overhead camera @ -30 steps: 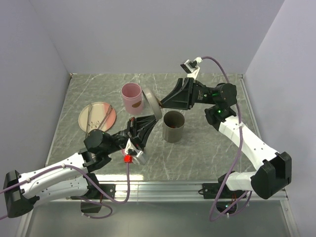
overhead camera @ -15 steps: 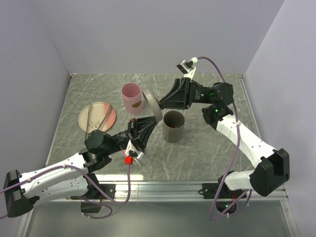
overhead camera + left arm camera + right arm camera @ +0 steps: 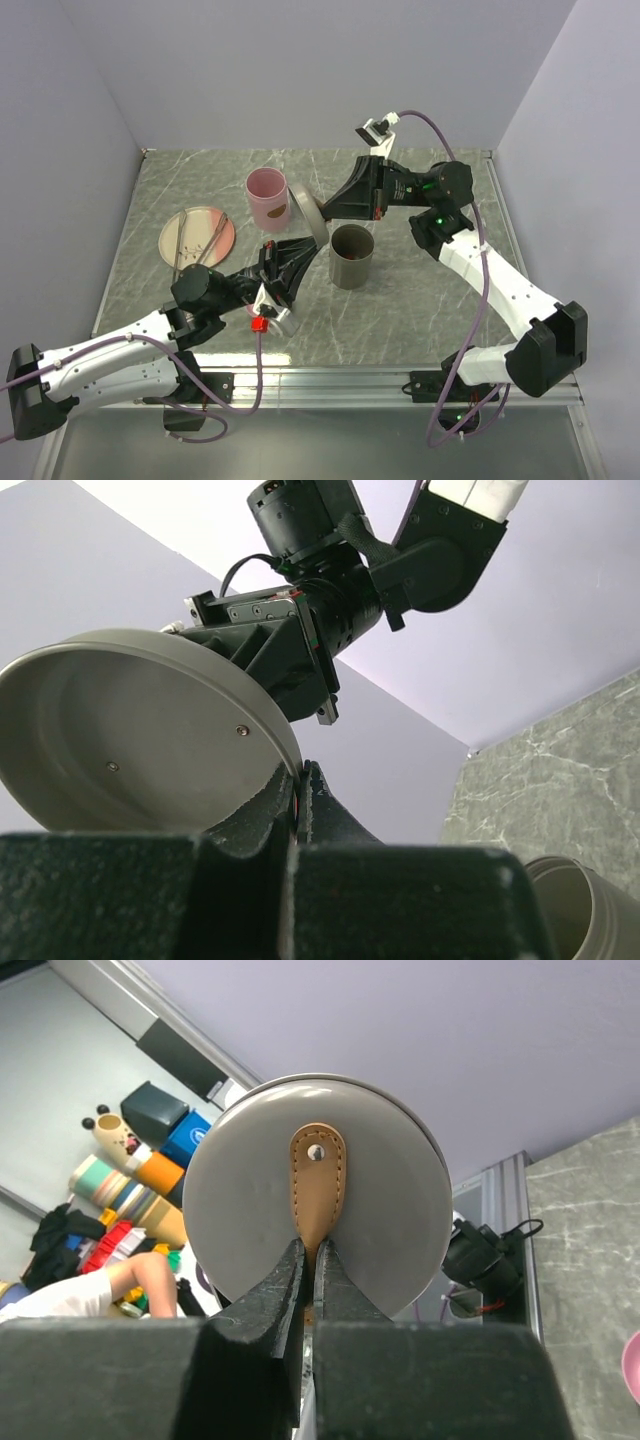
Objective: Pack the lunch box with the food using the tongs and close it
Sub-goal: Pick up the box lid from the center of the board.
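2 cups: pink cup (image 3: 267, 197), grey cup (image 3: 351, 257) | 1 lid (image 3: 385, 1210): left gripper (image 3: 303, 780) pinching rim (image 3: 272, 723), right gripper (image 3: 311, 1260) pinching tab (image 3: 318, 1175)

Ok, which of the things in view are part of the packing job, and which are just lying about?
Job:
lid, pinched by the left gripper and the right gripper
grey pot
pink cup, probably
plate with the tongs

Lying about:
coloured boxes and toys, off the table, seen in the right wrist view
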